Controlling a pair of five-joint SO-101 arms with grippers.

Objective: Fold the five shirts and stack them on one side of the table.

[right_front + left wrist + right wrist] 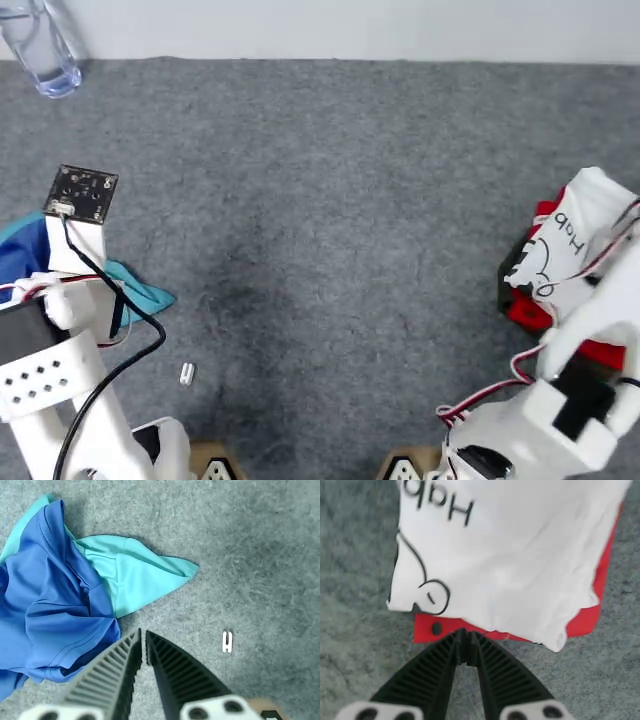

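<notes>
A crumpled blue shirt (50, 605) lies over a teal shirt (135, 575) at the table's left edge; the teal shirt (145, 292) peeks out beside the left arm in the high view. My left gripper (142, 640) is shut and empty, its tips just off the blue shirt's hem. At the right edge sits a stack with a white printed shirt (510, 555) on top of a red shirt (580, 622), with a black one (512, 270) underneath. My right gripper (465, 642) is shut and empty, tips at the red shirt's near edge.
A small white clip (186, 374) lies on the grey carpeted table (330, 200) near the left arm's base. A clear plastic bottle (42, 50) stands at the far left corner. A black camera board (82, 193) sits on the left arm.
</notes>
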